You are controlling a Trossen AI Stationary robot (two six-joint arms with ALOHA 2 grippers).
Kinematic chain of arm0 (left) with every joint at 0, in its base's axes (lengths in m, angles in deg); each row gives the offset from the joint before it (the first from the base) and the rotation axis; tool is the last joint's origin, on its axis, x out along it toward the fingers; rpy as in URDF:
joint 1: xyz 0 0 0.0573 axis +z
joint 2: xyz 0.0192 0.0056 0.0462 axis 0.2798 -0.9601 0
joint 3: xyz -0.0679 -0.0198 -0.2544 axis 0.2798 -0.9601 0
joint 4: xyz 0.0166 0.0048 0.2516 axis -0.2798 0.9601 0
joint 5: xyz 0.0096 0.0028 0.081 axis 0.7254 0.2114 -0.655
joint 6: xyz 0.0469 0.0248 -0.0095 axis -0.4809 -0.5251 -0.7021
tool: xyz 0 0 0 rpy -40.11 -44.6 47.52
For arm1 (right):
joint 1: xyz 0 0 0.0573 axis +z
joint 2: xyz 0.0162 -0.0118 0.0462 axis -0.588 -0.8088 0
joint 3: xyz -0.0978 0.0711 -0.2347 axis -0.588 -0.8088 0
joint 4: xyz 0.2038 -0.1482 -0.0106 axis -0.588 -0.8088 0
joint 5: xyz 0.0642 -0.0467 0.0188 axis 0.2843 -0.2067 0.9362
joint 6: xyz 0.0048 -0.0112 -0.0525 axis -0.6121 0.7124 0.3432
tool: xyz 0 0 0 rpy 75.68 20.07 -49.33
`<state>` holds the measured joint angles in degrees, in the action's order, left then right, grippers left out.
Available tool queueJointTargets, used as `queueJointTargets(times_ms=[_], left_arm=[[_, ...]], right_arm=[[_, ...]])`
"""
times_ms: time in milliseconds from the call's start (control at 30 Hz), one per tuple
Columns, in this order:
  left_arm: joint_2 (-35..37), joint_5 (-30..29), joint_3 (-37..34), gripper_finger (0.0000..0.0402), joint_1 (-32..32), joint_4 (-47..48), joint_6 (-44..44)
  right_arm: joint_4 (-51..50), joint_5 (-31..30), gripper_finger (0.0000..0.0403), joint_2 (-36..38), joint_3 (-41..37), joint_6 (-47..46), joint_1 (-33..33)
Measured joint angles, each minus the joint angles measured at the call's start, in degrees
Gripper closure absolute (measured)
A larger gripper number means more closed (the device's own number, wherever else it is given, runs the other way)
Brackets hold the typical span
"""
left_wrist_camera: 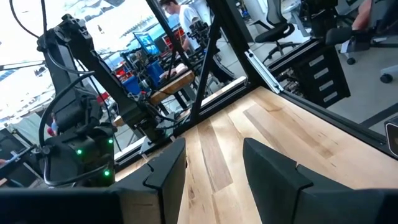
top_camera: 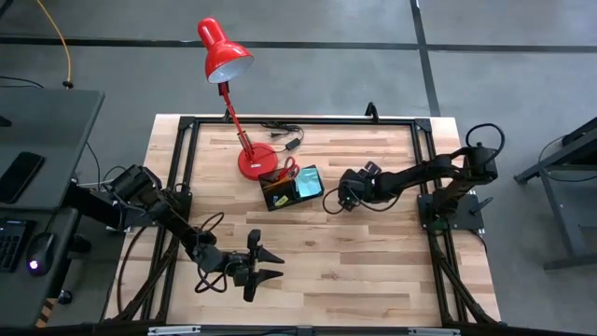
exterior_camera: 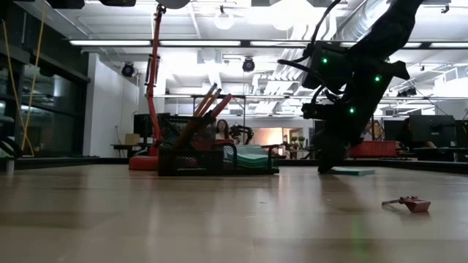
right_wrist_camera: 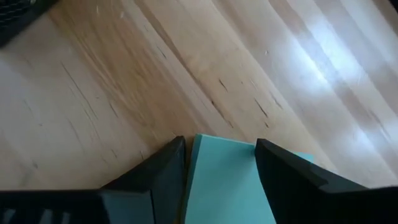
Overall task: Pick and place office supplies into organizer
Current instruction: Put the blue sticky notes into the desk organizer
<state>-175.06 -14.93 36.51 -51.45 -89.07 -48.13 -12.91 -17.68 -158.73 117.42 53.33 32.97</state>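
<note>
High view: right gripper [top_camera: 355, 185] down at table just beside organizer [top_camera: 292, 188]; left gripper [top_camera: 270, 262] waits open near the front edge.

Low view: teal pad [exterior_camera: 353, 172] flat on table under right gripper.

Right wrist view: fingers [right_wrist_camera: 163, 167] open, straddling the pad [right_wrist_camera: 227, 180]. Best to close squarely on both edges before lifting.

I read this as an open lab-workshop: concrete floor [top_camera: 308, 84], exposed ceiling ducts [exterior_camera: 292, 80], monitors [exterior_camera: 431, 128], office chairs [left_wrist_camera: 280, 28] behind my framed table [top_camera: 373, 233].

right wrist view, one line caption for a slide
Right gripper fingers open astride a teal sticky-note pad on the wooden table.
</note>
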Motion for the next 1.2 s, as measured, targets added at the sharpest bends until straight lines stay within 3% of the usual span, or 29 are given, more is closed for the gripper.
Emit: queueJointTargets(times_ms=[167,367,433,633,967,1200], left_arm=[[0.00,0.00,0.00,0.0250,-0.04,0.01,0.09],[0.00,0.00,0.00,0.0250,-0.04,0.02,0.11],[0.00,0.00,0.00,0.0250,-0.04,0.02,0.11],[0.00,0.00,0.00,0.0250,-0.04,0.02,0.11],[-0.02,0.15,0.00,0.0250,-0.05,0.40,0.09],[-0.02,0.11,0.00,0.0250,-0.04,-0.03,0.02]], right_arm=[[-0.50,2.16,0.0248,0.10,-0.04,-1.97,-0.51],[2.77,5.29,0.0369,0.74,-1.87,-2.58,-1.69],[2.82,4.82,0.0389,0.75,-1.88,-2.44,-1.16],[0.83,-2.05,0.0400,0.25,-2.01,-1.92,3.25],[-7.32,-1.14,0.0402,1.81,1.54,0.48,5.38],[-6.06,-0.02,0.0401,6.46,4.58,5.64,6.43]])
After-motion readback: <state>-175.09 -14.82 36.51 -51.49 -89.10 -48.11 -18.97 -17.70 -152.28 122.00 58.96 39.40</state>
